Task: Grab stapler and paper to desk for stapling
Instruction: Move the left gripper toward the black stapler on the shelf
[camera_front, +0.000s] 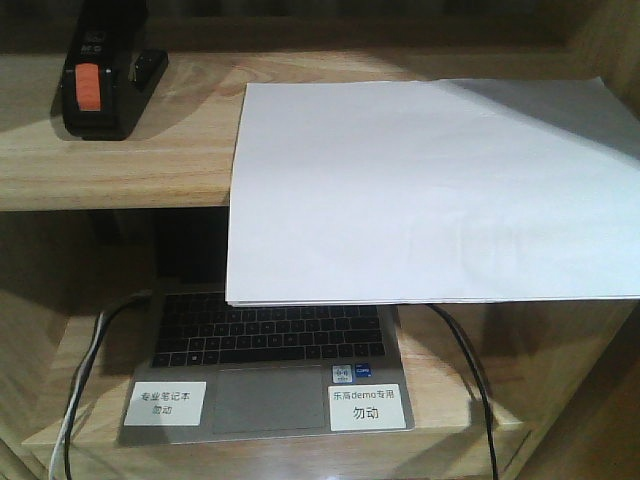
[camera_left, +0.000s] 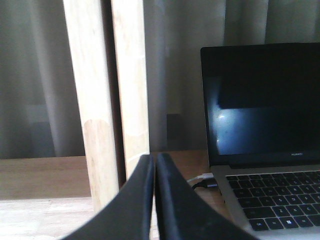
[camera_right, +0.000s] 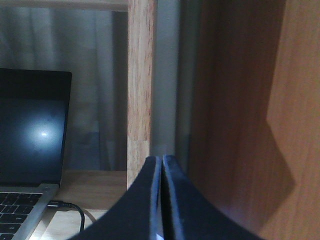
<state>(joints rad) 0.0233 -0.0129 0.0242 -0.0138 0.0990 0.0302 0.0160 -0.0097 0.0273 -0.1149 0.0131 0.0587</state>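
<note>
The black stapler (camera_front: 100, 78) with an orange-red patch stands on the upper shelf board at the far left in the front view. The white paper (camera_front: 430, 190) lies on the same board to its right and overhangs the front edge above the laptop. Neither gripper shows in the front view. My left gripper (camera_left: 155, 162) is shut and empty, facing the shelf's wooden posts left of the laptop. My right gripper (camera_right: 162, 162) is shut and empty, facing a wooden post right of the laptop. The desk is out of view.
An open laptop (camera_front: 270, 375) sits in the lower shelf bay, also showing in the left wrist view (camera_left: 262, 140) and the right wrist view (camera_right: 30, 150). Cables (camera_front: 85, 370) run down on both of its sides. A brown side panel (camera_right: 240, 115) stands close on the right.
</note>
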